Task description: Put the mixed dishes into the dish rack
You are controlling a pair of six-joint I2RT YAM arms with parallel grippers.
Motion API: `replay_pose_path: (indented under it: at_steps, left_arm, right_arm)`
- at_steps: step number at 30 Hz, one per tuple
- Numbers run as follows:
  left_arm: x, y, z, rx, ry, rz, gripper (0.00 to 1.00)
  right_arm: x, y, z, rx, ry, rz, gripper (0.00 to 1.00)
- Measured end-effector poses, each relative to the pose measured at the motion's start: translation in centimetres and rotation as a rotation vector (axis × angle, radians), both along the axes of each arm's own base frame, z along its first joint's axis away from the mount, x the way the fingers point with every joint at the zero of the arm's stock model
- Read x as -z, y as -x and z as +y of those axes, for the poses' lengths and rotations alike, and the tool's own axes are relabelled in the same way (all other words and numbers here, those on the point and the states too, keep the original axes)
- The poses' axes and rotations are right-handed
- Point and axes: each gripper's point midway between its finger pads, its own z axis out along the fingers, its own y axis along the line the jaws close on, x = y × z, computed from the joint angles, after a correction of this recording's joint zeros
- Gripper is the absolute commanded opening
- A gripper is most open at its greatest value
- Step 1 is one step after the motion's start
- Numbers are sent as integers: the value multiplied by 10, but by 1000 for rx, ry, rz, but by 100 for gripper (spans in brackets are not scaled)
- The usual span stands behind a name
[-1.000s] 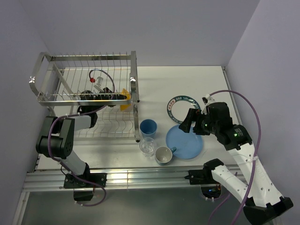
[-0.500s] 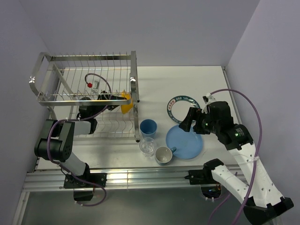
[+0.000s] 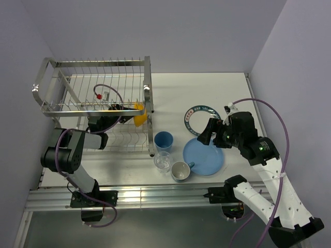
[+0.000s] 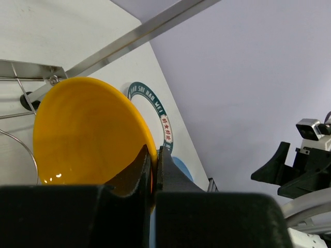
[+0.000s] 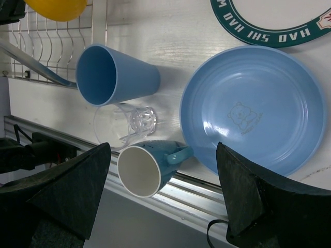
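My left gripper reaches through the dish rack and is shut on the rim of the yellow-orange bowl, held on edge at the rack's right end. In the left wrist view the jaws pinch the bowl. My right gripper is open and empty above the blue plate. On the table stand the blue tumbler, the clear glass, the light blue mug and the patterned-rim plate. In the right wrist view the mug lies between my open fingers.
The rack's chrome right post stands close to the bowl. The table's metal front rail runs just below the mug. The walls close in at the back and right. The tumbler stands just behind the glass.
My left gripper has shifted slightly inside the rack, and the bowl has dropped a little at the rack's right end. The right arm has barely moved.
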Motion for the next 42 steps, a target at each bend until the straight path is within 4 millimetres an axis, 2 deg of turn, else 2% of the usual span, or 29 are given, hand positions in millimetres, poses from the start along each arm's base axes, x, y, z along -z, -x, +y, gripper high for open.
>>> replay_pose_path:
  at_steps: [4,7,10,16,21,25,32,36,42]
  left_arm:
    - [6,-3,3,-27,-53,-2,35]
    - [18,-4,6,-37,-97,35,47]
    - [28,-6,7,-42,-131,70,52]
    - [33,-9,7,-41,-150,83,58]
    - [36,-5,7,-42,-135,91,59]
    - [35,11,10,-44,-131,97,59]
    - [17,34,15,-58,-107,49,60]
    - [25,45,19,-67,-81,85,58]
    - [41,67,22,-68,-34,163,58]
  right_arm:
    - [1,0,1,5,-7,8,89]
    - [3,-3,2,6,-6,22,89]
    - [6,-7,4,5,-5,35,89]
    - [13,-16,13,-16,7,55,89]
    - [22,-28,25,-49,20,72,89]
    - [33,-40,41,-84,36,85,89]
    - [52,-56,65,-129,49,108,88]
    - [52,-64,73,-139,36,90,88]
    - [65,-69,86,-155,38,112,84]
